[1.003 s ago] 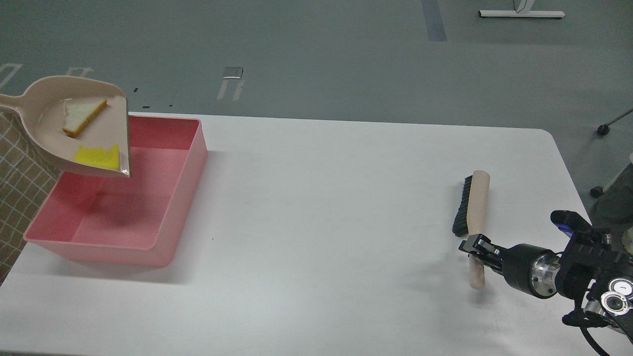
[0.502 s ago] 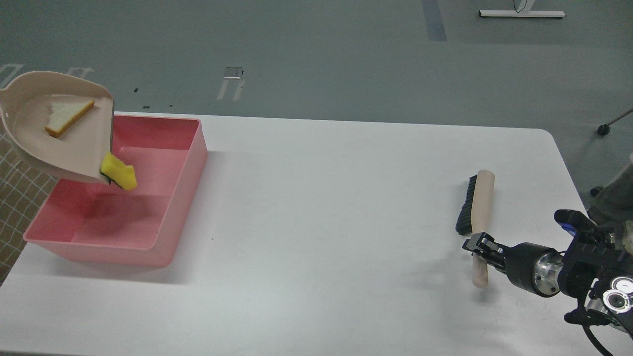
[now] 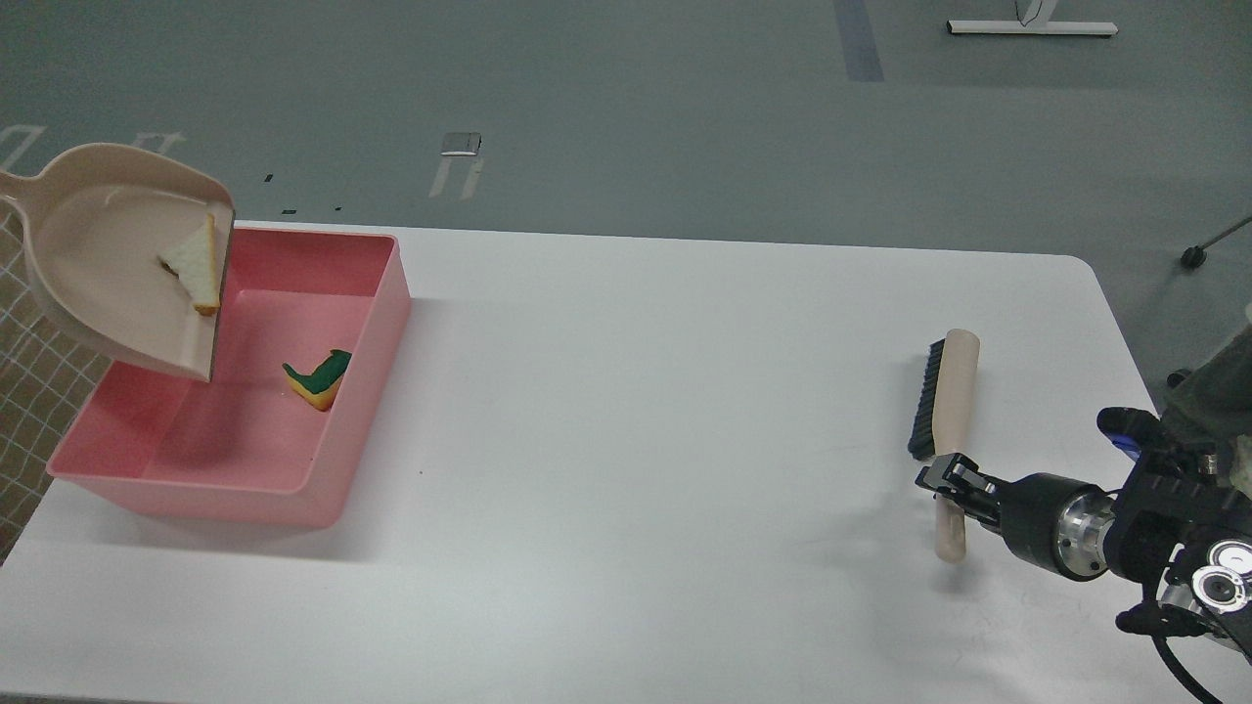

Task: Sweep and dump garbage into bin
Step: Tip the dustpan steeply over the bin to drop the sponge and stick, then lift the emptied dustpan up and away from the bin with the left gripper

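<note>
The beige dustpan hangs tilted steeply over the far left part of the pink bin. The bread slice lies at the dustpan's lip, sliding toward the bin. The sponge block lies inside the bin near its right wall, showing a green side and a yellow edge. The dustpan's handle runs off the left edge, so my left gripper is out of view. My right gripper is shut on the beige handle of the black-bristled brush, low over the table at the right.
The white table stretches between the bin and the brush. A checked mesh surface lies beyond the table's left edge. Grey floor lies behind the table's far edge.
The sponge slid off the dustpan and dropped into the bin. The bread slid from the pan's back to its lip as the pan tilted more. The right gripper and brush stayed almost in place.
</note>
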`<state>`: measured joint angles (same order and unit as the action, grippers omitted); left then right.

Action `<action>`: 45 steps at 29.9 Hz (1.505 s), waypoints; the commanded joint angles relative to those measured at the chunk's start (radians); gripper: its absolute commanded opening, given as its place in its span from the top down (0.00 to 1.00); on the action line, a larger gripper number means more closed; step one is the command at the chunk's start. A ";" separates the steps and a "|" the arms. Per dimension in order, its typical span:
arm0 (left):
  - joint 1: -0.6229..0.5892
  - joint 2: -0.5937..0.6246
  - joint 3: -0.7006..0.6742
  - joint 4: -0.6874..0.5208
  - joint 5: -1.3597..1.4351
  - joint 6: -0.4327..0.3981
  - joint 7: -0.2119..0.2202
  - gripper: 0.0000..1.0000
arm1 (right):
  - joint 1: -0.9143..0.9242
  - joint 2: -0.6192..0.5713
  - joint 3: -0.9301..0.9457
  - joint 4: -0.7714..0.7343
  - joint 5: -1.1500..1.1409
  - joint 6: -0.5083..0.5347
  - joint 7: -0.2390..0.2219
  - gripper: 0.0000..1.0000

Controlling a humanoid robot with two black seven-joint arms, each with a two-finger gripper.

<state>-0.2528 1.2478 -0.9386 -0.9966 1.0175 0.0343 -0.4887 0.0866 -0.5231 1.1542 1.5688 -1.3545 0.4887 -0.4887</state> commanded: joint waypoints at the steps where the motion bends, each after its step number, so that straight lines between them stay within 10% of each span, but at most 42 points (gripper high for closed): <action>1: 0.000 0.004 0.000 -0.011 0.019 0.044 0.000 1.00 | -0.001 0.000 0.002 -0.001 0.000 0.000 0.000 0.91; 12: -0.011 0.035 -0.023 -0.019 -0.078 0.013 0.000 1.00 | -0.001 0.002 0.007 -0.001 0.000 0.000 0.000 0.91; 27: -0.051 0.085 -0.063 -0.023 -0.608 -0.476 0.000 1.00 | 0.007 0.008 0.007 -0.006 0.000 0.000 0.000 0.91; 45: -0.141 -0.388 -0.051 -0.253 -0.329 -0.211 0.000 1.00 | 0.015 0.005 0.022 0.005 0.040 0.000 0.000 0.91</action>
<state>-0.3922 0.9586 -0.9911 -1.2270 0.6065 -0.2017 -0.4887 0.1009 -0.5100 1.1690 1.5727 -1.3486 0.4888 -0.4887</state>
